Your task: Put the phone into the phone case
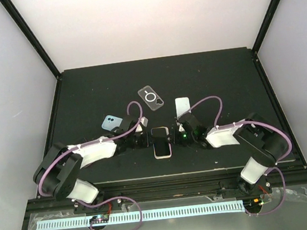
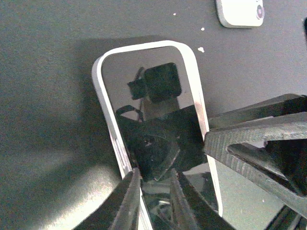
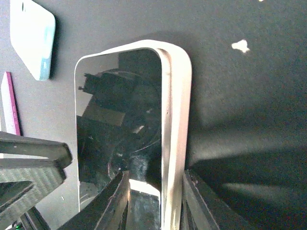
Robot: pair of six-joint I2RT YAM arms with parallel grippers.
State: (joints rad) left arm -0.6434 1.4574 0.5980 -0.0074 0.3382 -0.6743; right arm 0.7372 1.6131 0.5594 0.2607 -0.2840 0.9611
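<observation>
The phone (image 1: 161, 142) has a black screen and a white frame and sits at the table's middle front, between my two grippers. My left gripper (image 1: 147, 139) is closing on its left long edge; in the left wrist view its fingers (image 2: 130, 191) straddle that edge of the phone (image 2: 153, 105). My right gripper (image 1: 177, 136) is part open around the right long edge; in the right wrist view the phone's white side (image 3: 175, 120) runs between its fingers (image 3: 192, 191). The clear phone case (image 1: 151, 97) with a ring mark lies flat farther back.
A light blue phone or case (image 1: 111, 122) lies left of the left gripper and shows in the right wrist view (image 3: 31, 36). A white phone or case (image 1: 182, 105) lies behind the right gripper and shows in the left wrist view (image 2: 240, 12). Black frame posts stand at the far corners.
</observation>
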